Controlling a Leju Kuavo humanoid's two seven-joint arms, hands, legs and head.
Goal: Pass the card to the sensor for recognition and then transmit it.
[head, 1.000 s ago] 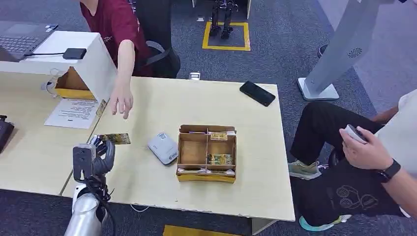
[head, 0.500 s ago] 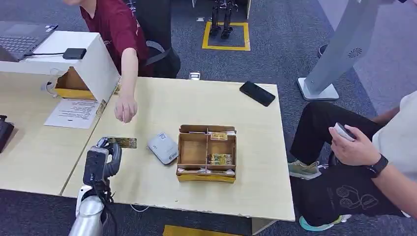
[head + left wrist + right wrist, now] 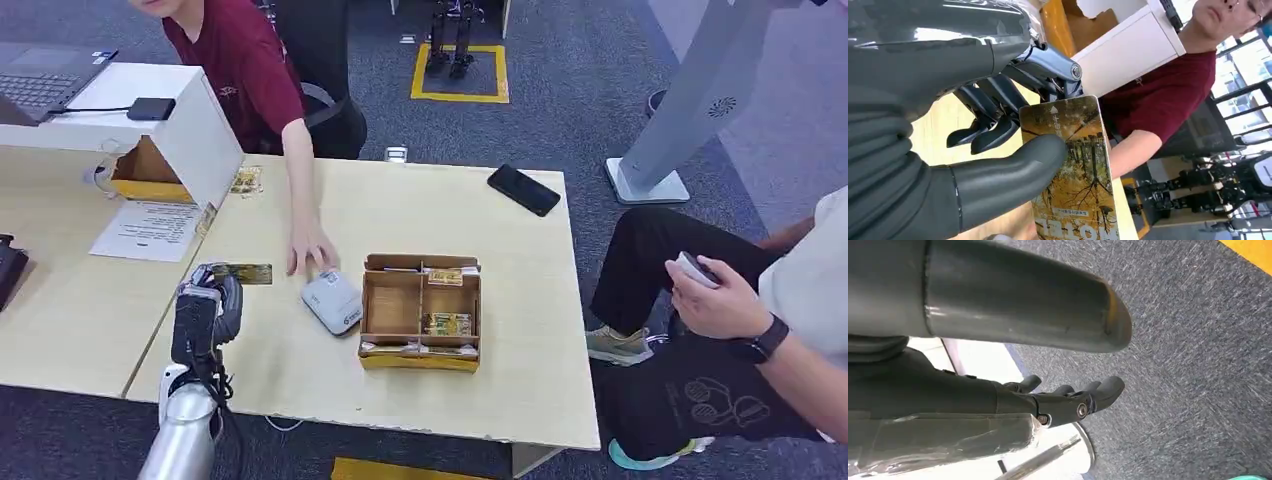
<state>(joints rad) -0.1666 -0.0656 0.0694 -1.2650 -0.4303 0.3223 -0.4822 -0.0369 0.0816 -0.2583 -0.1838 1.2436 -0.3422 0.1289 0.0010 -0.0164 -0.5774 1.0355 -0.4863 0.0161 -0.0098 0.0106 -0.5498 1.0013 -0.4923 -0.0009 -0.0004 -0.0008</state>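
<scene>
left hand [image 3: 208, 305] pinches 1 card [image 3: 241, 273] (2nd card [image 3: 245, 181] on table), right hand [image 3: 1068, 402] empty, fingers apart.

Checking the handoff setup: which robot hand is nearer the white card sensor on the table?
Left. The left hand holds the card above the table, just beside the white card sensor. The right hand hangs over the carpet, away from it.

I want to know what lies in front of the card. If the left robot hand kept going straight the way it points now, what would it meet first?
Probably the person's hand. The left robot hand holds the card pointing toward it and the white sensor, above the table. Depth is unclear, so it might pass clear of both.
</scene>
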